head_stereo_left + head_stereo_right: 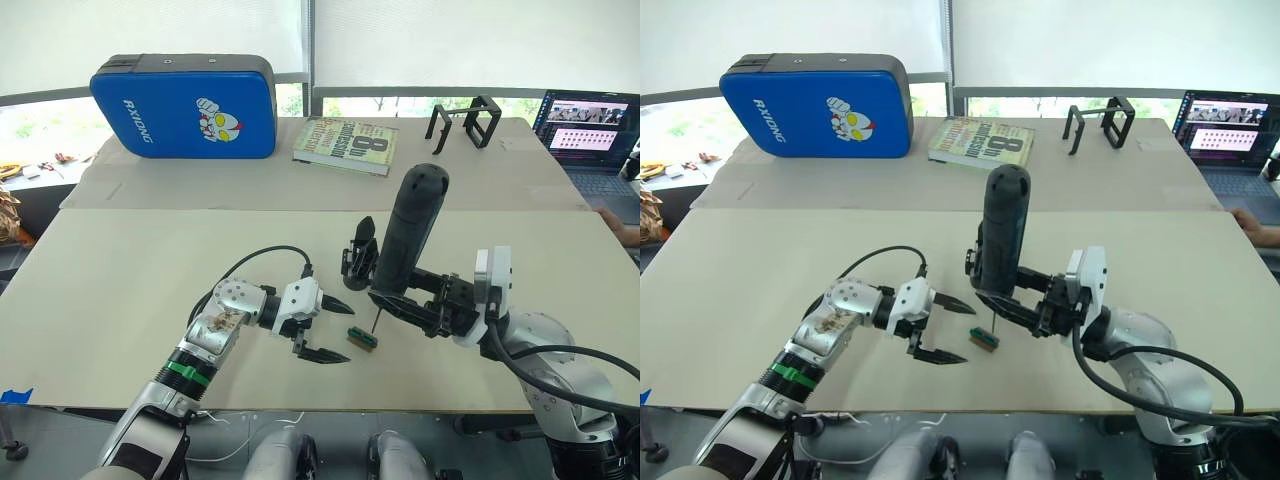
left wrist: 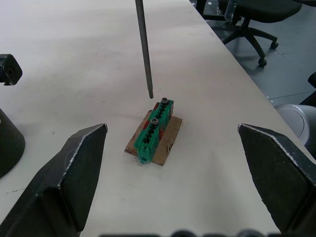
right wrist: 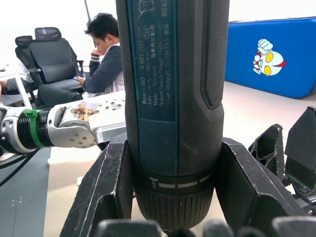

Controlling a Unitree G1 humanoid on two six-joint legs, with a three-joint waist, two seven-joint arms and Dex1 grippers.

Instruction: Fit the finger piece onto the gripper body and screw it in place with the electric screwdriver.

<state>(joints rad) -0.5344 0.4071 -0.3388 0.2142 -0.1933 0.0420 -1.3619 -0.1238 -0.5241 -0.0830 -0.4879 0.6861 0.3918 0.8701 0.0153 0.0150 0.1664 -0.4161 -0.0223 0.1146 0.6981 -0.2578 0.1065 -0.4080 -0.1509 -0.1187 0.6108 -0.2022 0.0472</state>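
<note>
My right gripper is shut on the lower end of the electric screwdriver, a thick black cylinder held nearly upright. Its thin bit hangs just above a small green-and-brown block on the table. Right behind the screwdriver stands the gripper body, with its pointed black finger sticking up. In the right wrist view a smaller openwork wedge, seemingly the finger piece, stands next to that finger. My left gripper is open just left of the block, one finger on each side of it.
At the back of the table lie a blue case, a book and a black wire-frame stand. A laptop sits at the far right. A seated person and office chairs are beyond the table.
</note>
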